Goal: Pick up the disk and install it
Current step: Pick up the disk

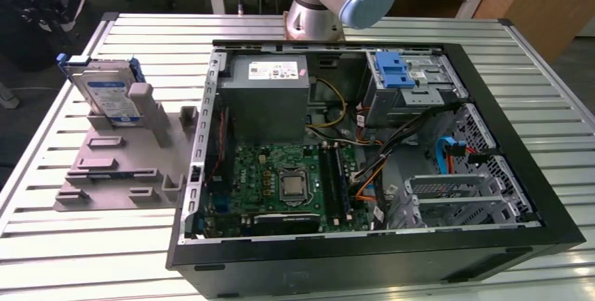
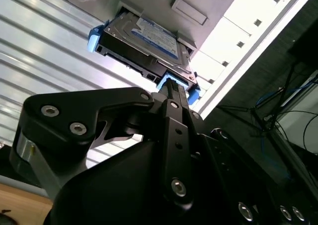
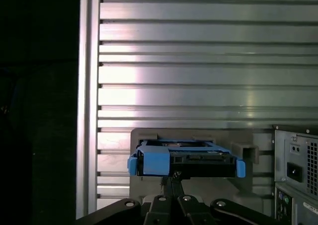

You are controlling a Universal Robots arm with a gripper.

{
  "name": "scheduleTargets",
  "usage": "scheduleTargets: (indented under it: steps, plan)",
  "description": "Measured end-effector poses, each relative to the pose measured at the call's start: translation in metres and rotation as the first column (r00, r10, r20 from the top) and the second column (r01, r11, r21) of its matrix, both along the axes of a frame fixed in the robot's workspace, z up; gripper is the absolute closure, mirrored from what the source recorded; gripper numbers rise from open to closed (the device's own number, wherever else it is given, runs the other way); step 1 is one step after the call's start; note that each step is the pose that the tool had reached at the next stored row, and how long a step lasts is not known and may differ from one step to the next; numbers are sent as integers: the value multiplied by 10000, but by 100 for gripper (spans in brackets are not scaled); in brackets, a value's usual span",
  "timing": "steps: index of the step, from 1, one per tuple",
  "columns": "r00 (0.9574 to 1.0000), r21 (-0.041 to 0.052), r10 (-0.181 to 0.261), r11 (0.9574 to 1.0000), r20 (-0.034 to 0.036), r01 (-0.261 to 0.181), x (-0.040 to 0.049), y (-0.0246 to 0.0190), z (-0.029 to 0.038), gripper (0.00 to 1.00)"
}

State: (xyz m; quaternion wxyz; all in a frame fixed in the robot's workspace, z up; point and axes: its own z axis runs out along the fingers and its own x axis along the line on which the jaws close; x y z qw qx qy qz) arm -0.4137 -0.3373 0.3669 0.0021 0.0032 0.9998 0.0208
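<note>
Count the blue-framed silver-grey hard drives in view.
1. The silver-grey rectangular hard drive with a blue plastic frame stands on edge in the grey plastic holder at the exterior view's left of the open black computer case. The case's drive cages may hide others.

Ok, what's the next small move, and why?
Probably ease the gripper down toward the disk: it stands upright in its grey holder, untouched in the exterior view, and the first wrist view shows the gripper lined up over it.
</note>
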Motion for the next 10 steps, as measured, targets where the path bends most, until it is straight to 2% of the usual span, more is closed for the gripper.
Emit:
scheduleTargets:
  steps: [5,10]
  plan:
    - [9974,0,723,9974,0,-723,0,0,-1,89]
    - [9891,0,1475,9891,0,-1475,-1,0,-2,89]
